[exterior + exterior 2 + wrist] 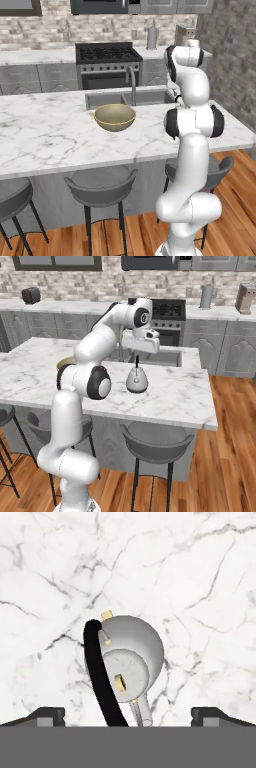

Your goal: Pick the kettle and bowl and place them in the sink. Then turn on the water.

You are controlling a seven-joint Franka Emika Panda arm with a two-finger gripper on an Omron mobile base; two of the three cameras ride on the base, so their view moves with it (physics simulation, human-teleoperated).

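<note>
The gripper hangs above the kettle with its jaws spread wide, the two dark fingertips standing far out to either side of the kettle's body and touching nothing. Seen from the hand, the kettle sits directly below, its black arched handle crossing the left of its rounded grey body and its spout pointing toward the bottom edge, where it is partly cut off. In the right base view the kettle stands upright on the white marble surface, just in front of the sink, with the white hand of the arm hovering a little above the handle's top; the gripper's own fingers are hard to make out there. The bowl rests on the same surface to the left of the arm, near the front edge of the sink, and its yellowish inside looks empty. The curved faucet rises behind the bowl. The sink's basins are seen at a shallow angle, so their floors are mostly hidden.
</note>
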